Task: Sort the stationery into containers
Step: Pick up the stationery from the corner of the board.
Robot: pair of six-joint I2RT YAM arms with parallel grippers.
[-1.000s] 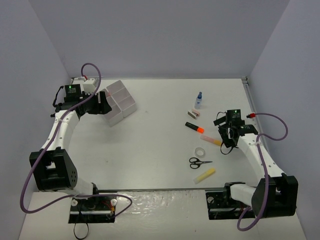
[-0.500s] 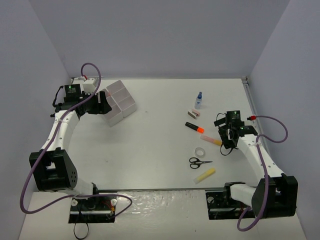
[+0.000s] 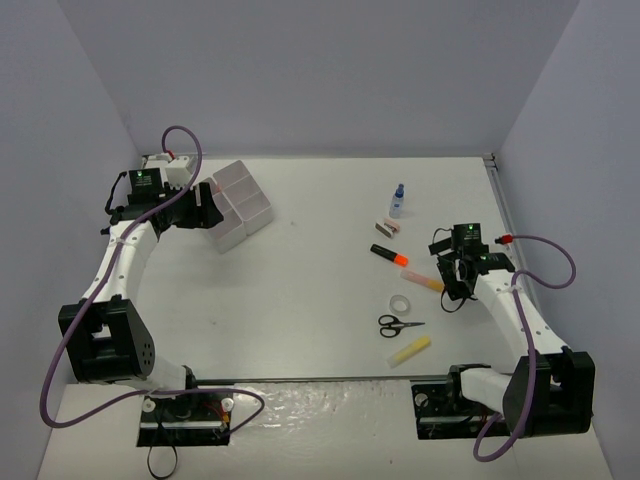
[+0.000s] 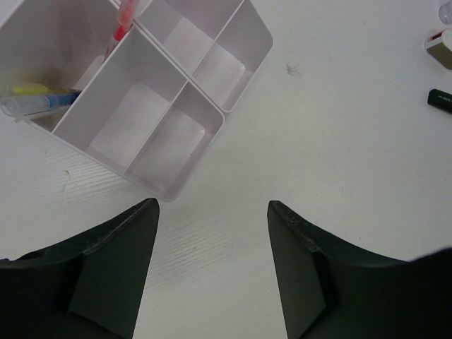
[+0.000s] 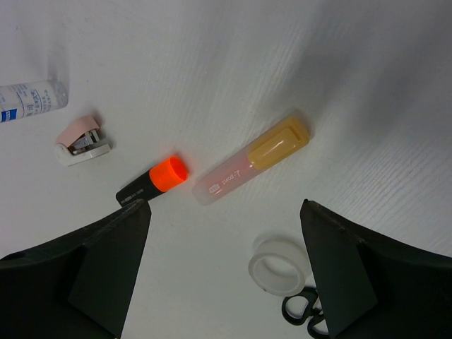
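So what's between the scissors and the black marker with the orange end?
The white tape roll lies there, right next to the scissors and farther from the orange-black highlighter. The top view shows it best.

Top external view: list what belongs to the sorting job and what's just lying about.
Job: white tray, scissors, tape roll, yellow highlighter, orange-black highlighter, pink highlighter, pink stapler, blue-capped bottle.
Just lying about: nothing loose; only the arms' purple cables.
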